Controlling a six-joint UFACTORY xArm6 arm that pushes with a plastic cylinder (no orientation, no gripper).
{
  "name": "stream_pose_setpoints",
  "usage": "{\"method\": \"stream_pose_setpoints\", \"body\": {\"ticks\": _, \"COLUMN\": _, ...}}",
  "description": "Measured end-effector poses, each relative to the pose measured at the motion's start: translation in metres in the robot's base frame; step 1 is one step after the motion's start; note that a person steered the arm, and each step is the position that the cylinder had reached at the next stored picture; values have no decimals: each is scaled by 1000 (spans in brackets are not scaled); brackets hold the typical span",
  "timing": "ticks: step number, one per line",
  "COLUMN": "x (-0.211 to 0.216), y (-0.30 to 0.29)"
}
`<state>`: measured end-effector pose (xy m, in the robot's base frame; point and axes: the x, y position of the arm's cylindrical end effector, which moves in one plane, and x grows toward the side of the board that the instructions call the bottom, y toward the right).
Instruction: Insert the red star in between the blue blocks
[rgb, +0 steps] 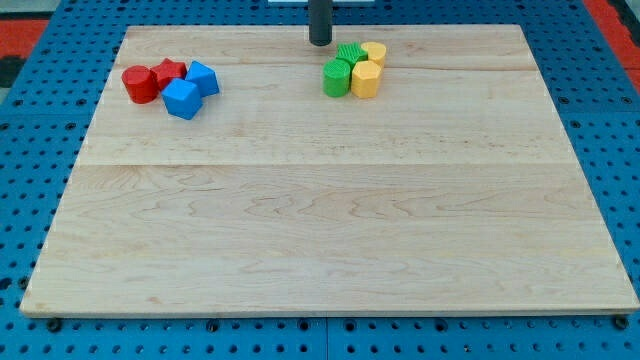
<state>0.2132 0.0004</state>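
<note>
my tip (320, 43), upright, view's top centre

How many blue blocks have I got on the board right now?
2. One blue block sits right of the red star; the other blue block is just below-left, touching it. None appear hidden.

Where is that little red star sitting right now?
The red star sits near the board's top-left corner in the camera view, between the red cylinder on its left and the two blue blocks on its right.

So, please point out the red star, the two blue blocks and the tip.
red star (170, 70), camera view, top face.
upper blue block (204, 77), camera view, top face.
lower blue block (182, 97), camera view, top face.
my tip (320, 43), camera view, lower end.
</note>
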Motion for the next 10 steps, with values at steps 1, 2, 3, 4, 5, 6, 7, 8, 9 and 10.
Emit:
{"method": "stream_pose_setpoints", "body": {"ticks": 1, "x": 1, "y": -4}}
{"method": "stream_pose_setpoints", "body": {"ticks": 2, "x": 28, "y": -37}}
{"method": "stream_pose_setpoints", "body": {"ticks": 3, "x": 59, "y": -63}}
{"method": "stream_pose_setpoints", "body": {"ticks": 4, "x": 50, "y": -159}}
{"method": "stream_pose_setpoints", "body": {"ticks": 5, "x": 53, "y": -206}}
{"method": "stream_pose_setpoints", "body": {"ticks": 6, "x": 71, "y": -231}}
{"method": "stream_pose_setpoints", "body": {"ticks": 7, "x": 104, "y": -211}}
{"method": "stream_pose_setpoints", "body": {"ticks": 8, "x": 111, "y": -206}}
{"method": "stream_pose_setpoints", "body": {"ticks": 9, "x": 107, "y": -201}}
{"method": "stream_pose_setpoints", "body": {"ticks": 10, "x": 101, "y": -158}}
